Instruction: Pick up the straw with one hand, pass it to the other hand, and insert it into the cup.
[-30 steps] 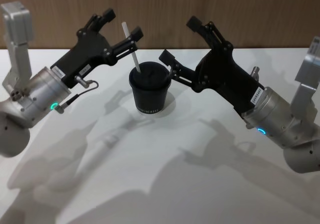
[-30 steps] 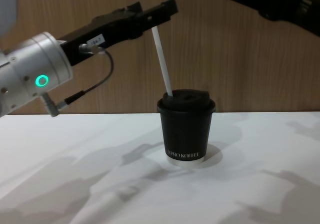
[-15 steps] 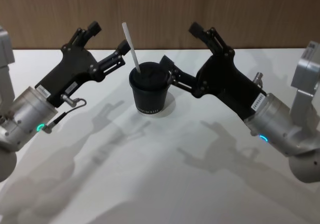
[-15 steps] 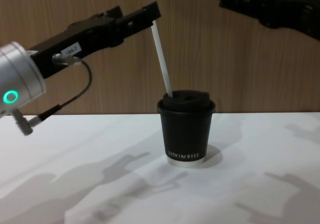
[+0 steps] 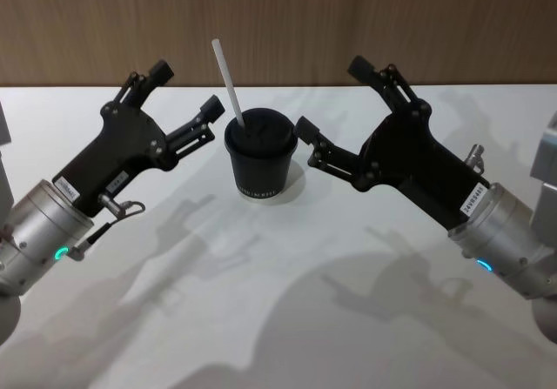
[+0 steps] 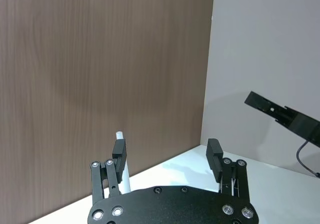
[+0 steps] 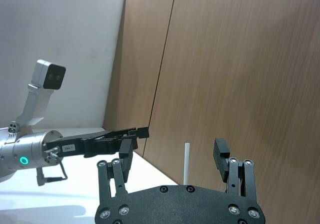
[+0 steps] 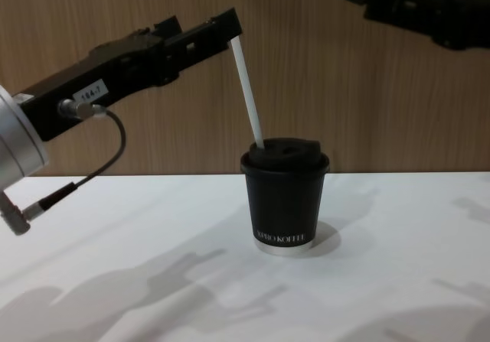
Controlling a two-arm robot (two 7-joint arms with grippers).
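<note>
Straw (image 5: 228,83) sits in cup (image 5: 259,156) lid, tilted left, mid table. Left gripper (image 5: 185,90) just left of it, fingers wide, holding nothing. Right gripper (image 5: 332,96) on right, also wide.

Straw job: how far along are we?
Done: the straw stands tilted in the lid of the cup, lower end inside, so pickup, handover and insertion look finished. In hand: nothing. The left gripper is open beside the straw's top, not gripping it; the right gripper is open on the cup's other side. Left: probably only pulling both arms clear.
</note>
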